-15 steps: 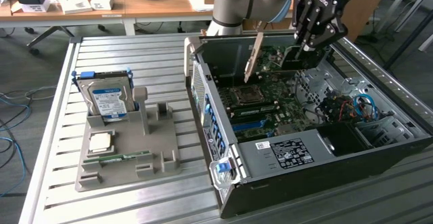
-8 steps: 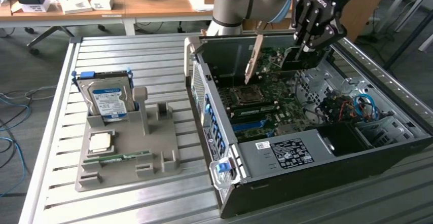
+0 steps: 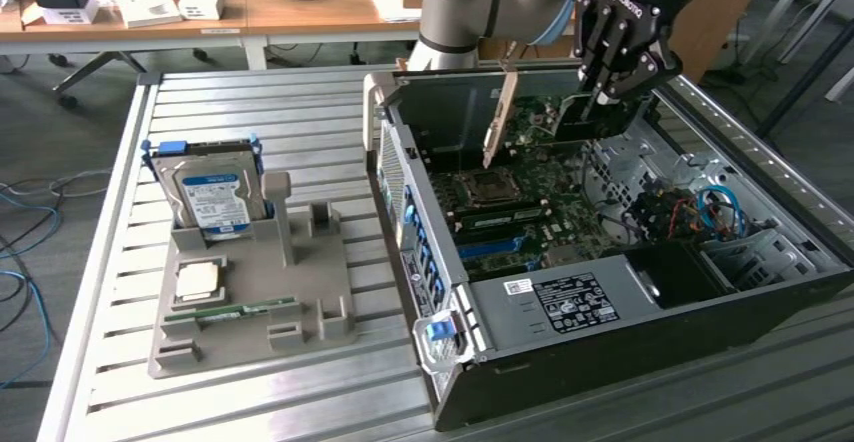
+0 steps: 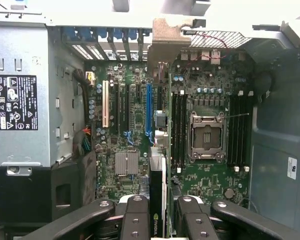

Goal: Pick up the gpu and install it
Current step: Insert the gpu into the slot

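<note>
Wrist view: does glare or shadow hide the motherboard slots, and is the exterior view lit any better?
Wrist view: green motherboard evenly lit, slots readable, no glare; the thin dark gpu card held in the tool is dim. Exterior view: soft even room light, no hard shadows on the ribbed metal table; black open computer case clearly visible inside.

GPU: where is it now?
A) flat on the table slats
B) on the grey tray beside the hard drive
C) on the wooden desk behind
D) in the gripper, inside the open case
D: the gripper is shut on the gpu, which stands on edge above the motherboard in the case.
</note>
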Controlling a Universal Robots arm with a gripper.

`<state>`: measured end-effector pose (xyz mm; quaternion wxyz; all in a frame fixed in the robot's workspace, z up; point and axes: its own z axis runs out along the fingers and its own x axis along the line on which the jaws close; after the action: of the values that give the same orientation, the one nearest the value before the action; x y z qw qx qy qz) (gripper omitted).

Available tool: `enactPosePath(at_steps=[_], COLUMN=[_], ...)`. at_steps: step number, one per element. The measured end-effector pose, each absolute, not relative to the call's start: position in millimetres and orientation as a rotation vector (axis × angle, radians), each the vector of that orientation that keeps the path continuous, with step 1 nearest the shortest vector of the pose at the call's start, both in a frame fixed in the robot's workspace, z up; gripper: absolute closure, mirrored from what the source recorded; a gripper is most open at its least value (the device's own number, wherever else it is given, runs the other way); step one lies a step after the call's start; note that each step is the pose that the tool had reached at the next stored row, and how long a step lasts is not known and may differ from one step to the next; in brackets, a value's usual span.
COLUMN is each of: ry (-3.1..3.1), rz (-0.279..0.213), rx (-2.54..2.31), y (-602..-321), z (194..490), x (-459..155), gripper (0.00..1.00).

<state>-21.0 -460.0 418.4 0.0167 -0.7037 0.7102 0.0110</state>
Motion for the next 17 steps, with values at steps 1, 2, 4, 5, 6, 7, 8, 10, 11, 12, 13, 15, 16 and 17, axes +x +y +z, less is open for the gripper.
enactPosePath(at_steps=[1,2,4,5,6,7,8,10,11,12,13,15,16,17], ry=[2.208,2.208,2.208,2.208,2.208,2.208,2.208,2.207,2.207,2.207,2.207,2.207,2.207,2.207], rz=[0.034,0.034,0.034,0.034,0.034,0.034,0.034,0.032,0.032,0.032,0.031,0.032,0.032,0.032], rx=[-2.188,-2.188,-2.187,-2.187,-2.187,-2.187,-2.187,-2.186,-2.186,-2.186,-2.187,-2.186,-2.186,-2.186], y=[-460.0,-460.0,-460.0,-460.0,-460.0,-460.0,-459.9,-459.9,-459.9,-460.0,-460.0,-460.0,-460.0,-460.0], z=[418.3,418.3,418.3,418.3,418.3,417.9,417.4,416.4,416.1,416.1,416.1,415.9,415.9,415.9], x=[-21.0,-21.1,-21.1,-21.1,-21.2,-21.6,-22.1,-23.4,-24.0,-24.3,-24.3,-24.4,-24.4,-24.4], gripper=[0.74,0.74,0.74,0.74,0.74,0.74,0.74,0.74,0.74,0.74,0.74,0.74,0.74,0.74])
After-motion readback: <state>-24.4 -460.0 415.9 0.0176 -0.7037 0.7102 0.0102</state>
